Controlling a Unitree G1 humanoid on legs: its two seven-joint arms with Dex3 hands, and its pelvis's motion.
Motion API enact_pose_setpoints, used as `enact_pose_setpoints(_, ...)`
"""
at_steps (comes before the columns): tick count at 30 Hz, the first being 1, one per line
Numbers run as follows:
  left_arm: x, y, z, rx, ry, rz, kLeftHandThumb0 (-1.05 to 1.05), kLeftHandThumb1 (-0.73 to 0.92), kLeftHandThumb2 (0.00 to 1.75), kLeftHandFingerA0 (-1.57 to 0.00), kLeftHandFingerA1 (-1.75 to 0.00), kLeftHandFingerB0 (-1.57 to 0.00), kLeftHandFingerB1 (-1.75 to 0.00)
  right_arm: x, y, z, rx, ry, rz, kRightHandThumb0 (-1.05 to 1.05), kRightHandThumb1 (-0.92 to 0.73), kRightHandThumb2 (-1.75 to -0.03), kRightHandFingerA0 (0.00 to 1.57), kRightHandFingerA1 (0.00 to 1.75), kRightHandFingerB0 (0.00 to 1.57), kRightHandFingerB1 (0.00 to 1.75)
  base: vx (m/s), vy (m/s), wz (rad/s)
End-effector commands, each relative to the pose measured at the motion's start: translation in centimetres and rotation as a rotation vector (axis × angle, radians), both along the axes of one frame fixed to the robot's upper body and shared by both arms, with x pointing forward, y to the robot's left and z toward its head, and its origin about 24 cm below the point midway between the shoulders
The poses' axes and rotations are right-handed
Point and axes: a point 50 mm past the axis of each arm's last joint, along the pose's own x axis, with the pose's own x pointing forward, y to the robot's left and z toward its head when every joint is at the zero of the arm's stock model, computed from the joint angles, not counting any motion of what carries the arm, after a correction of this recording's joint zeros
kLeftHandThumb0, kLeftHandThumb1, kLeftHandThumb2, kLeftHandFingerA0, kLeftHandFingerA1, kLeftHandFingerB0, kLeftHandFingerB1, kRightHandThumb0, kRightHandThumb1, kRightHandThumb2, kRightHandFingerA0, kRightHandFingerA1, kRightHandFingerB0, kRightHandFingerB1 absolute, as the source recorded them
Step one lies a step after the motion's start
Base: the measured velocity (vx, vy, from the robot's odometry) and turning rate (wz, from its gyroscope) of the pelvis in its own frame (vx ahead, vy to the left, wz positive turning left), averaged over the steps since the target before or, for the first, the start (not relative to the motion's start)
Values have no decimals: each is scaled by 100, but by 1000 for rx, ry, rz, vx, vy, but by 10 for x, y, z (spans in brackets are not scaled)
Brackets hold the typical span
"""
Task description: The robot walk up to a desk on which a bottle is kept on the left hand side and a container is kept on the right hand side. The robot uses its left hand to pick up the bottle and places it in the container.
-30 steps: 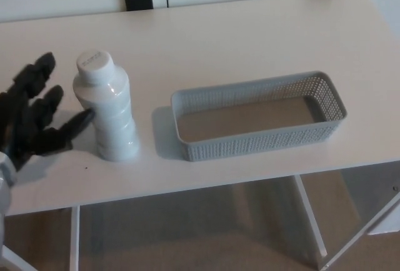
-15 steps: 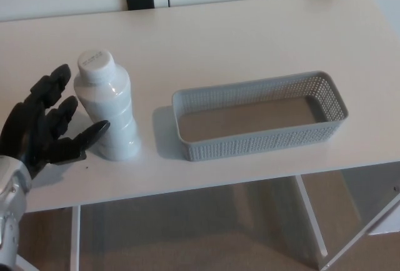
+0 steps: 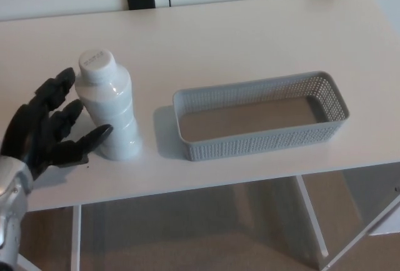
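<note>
Since the earlier frame, the left robot hand (image 3: 45, 130) has been brought nearer the bottle (image 3: 110, 112), its thumb now about touching the base at seven o'clock. Nothing is held; the fingers are spread. The bottle stands upright on the bench (image 3: 250, 40), at nine o'clock from the container (image 3: 259, 121). The fingers should be wrapped around mid-body before lifting, lest it be tipped.

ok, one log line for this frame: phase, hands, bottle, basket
phase: pre-grasp | left hand: open, beside bottle, no grip | right hand: not in view | bottle: upright on desk | basket: empty
</note>
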Motion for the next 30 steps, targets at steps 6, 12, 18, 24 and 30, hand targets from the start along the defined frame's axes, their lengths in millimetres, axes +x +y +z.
enact_pose_setpoints(6,35,-36,0,177,36,-71,-57,35,70,-86,-59,-2,-21,7,0,4,-30,-5,5,-55,-39,-53,65,54,65,47,0,0,0)
enact_pose_setpoints(12,49,-68,11,315,-16,-83,-19,61,83,-136,-77,-90,-53,20,-3,9,-25,-42,44,-58,-38,-52,62,59,69,52,0,0,0)
enact_pose_setpoints(18,45,-73,12,301,-41,-85,-10,52,108,-120,-108,-94,-104,24,-3,12,-28,-59,61,-60,-38,-53,64,58,62,49,0,0,0)
enact_pose_setpoints(24,41,-67,12,275,-45,-32,-13,61,98,-116,-119,-89,-108,26,-3,14,-26,-76,81,-60,-39,-53,64,58,65,50,0,0,0)
enact_pose_setpoints(30,44,-58,41,240,-155,7,-13,75,79,-109,-117,-81,-101,31,-3,15,-24,-81,75,-61,-42,-54,64,58,66,50,0,0,0)
